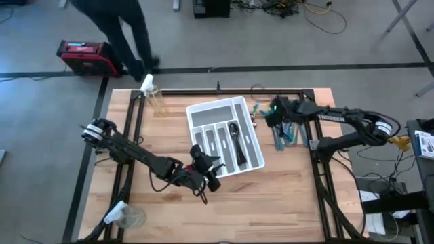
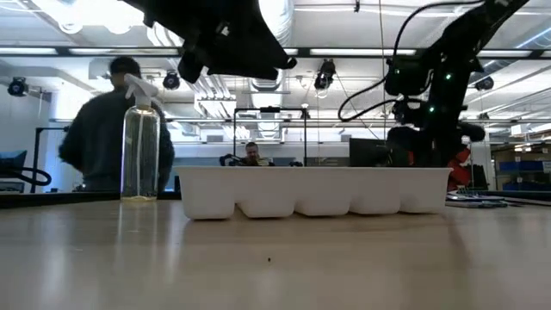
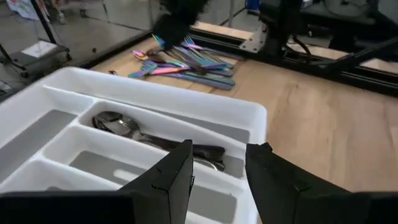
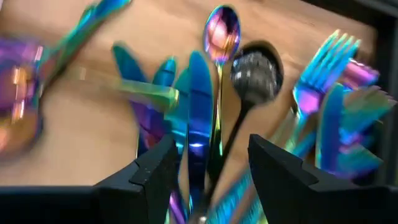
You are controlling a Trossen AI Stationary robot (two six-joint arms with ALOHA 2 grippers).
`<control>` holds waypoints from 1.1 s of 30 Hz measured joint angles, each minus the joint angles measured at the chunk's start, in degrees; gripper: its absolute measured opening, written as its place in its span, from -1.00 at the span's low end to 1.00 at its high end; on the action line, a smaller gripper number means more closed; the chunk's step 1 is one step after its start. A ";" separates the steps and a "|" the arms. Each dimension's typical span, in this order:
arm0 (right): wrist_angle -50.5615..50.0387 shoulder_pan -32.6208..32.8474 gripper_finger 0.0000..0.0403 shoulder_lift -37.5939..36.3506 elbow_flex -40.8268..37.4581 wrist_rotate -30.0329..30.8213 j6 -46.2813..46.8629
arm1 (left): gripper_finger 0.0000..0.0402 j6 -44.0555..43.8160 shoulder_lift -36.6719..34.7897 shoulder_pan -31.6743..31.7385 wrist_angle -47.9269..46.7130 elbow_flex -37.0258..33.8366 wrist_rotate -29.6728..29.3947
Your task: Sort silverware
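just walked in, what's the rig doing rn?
Sorting silverware. The right gripper is open, right over the loose pile of iridescent silverware on the table beside the white tray, nothing grasped yet. The left gripper hovers open and empty at the tray's near end. One compartment already holds dark spoons. A spray bottle stands to the left of the tray, and a person is walking beyond the table.

We see the silverware (image 4: 205,112) motion-blurred at the right wrist, and the tray (image 3: 186,118) cut off at the frame edge.
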 joint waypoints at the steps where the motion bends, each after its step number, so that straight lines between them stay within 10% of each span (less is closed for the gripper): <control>1: 1.64 -2.02 -0.13 0.87 -0.15 -1.90 -0.25 | -0.34 -0.09 -0.07 -0.13 0.15 0.00 0.00; 18: 16.51 -9.08 -0.42 12.85 -0.93 -6.35 -2.80 | -0.34 -1.72 -0.16 -0.23 0.01 0.00 1.45; 24: 16.03 -9.06 -0.93 13.06 -0.84 -4.17 -5.72 | -0.34 -2.01 -0.16 -0.26 -0.16 0.00 1.45; 33: 11.66 -5.38 -0.99 8.19 -1.01 -0.88 -11.07 | -0.34 -2.18 -0.16 -0.26 -0.20 0.00 1.45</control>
